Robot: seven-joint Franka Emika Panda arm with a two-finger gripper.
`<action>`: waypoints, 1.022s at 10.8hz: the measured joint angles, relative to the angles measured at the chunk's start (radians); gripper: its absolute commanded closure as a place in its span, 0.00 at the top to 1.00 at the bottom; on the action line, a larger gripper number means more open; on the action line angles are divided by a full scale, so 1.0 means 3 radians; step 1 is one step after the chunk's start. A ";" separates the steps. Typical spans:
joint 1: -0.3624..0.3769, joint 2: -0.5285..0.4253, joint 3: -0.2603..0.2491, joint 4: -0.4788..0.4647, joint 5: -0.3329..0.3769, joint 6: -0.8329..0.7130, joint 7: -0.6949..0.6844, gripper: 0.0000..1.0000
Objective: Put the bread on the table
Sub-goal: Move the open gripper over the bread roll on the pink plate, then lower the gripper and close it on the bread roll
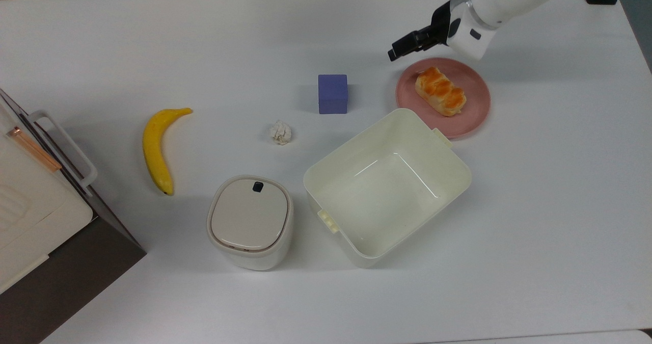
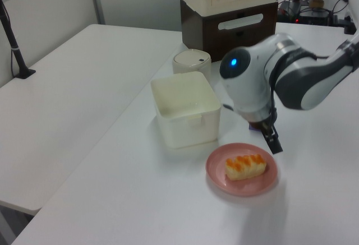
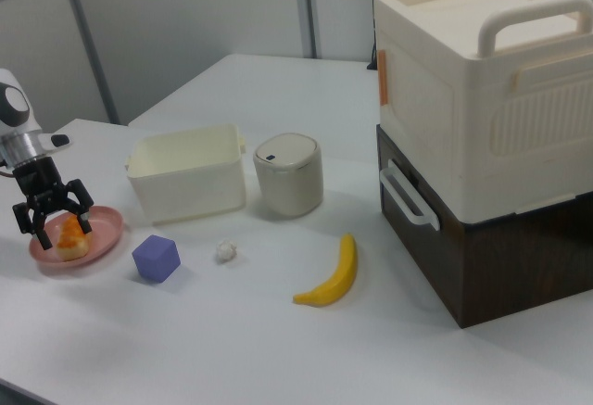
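Observation:
The bread (image 1: pixel 440 90), a braided bun with a glossy orange-brown top, lies on a round pink plate (image 1: pixel 471 117) on the white table (image 1: pixel 535 206). In the top view my gripper (image 1: pixel 402 48) hangs just past the plate's upper-left rim, apart from the bread. The right view shows the gripper (image 3: pixel 53 222) open, its dark fingers (image 3: pixel 20 220) spread over the bread (image 3: pixel 72 235) with nothing held. In the left view the gripper (image 2: pixel 273 142) points down at the far edge of the plate (image 2: pixel 216 169), beside the bread (image 2: pixel 245 166).
A purple cube (image 1: pixel 332 94) stands to the top view's left of the plate. The open cream tub (image 1: pixel 351 143) sits close below the plate. A paper ball (image 1: pixel 280 132), a banana (image 1: pixel 157 149), a lidded bin (image 1: pixel 250 221) and a brown-and-white box (image 1: pixel 30 221) lie further left.

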 measured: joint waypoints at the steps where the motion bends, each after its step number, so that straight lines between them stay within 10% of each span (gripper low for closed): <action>1: 0.0025 0.0055 0.0000 0.0010 -0.0003 0.0031 0.0000 1.00; 9: 0.0094 0.0319 0.0107 0.0295 -0.0116 0.0265 -0.0254 1.00; 11: 0.0066 0.0408 0.0103 0.0301 -0.0128 0.0624 -0.0346 0.66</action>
